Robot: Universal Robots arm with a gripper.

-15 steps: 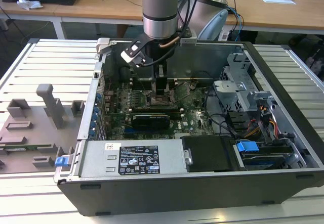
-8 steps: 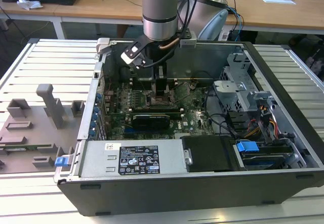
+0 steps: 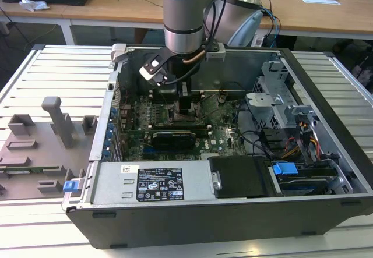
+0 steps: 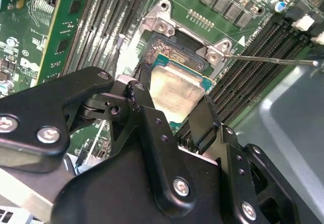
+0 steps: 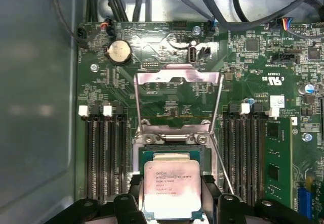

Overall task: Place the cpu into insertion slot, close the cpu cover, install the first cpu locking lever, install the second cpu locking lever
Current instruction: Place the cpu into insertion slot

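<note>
My gripper (image 5: 172, 206) is shut on the cpu (image 5: 171, 187), a silvery square chip with a green edge, its black fingers (image 5: 126, 205) pressing two opposite sides. The chip sits low over the insertion slot (image 5: 172, 139); I cannot tell whether it rests in it. In the second wrist view the cpu (image 4: 174, 88) covers most of the insertion slot (image 4: 172, 51), whose dark centre shows past the chip's edge, with the gripper (image 4: 174, 107) around it. The cpu cover (image 5: 178, 77) stands open, swung up away from the slot. From the exterior view the gripper (image 3: 185, 111) reaches down inside the computer case.
A thin metal locking lever (image 4: 273, 59) sticks out beside the socket. Long black memory slots (image 5: 104, 153) flank it on both sides. The grey case wall (image 5: 35, 107) is close by, and cables (image 5: 228, 1) hang past the board. Drive cages (image 3: 280, 103) stand at the exterior view's right.
</note>
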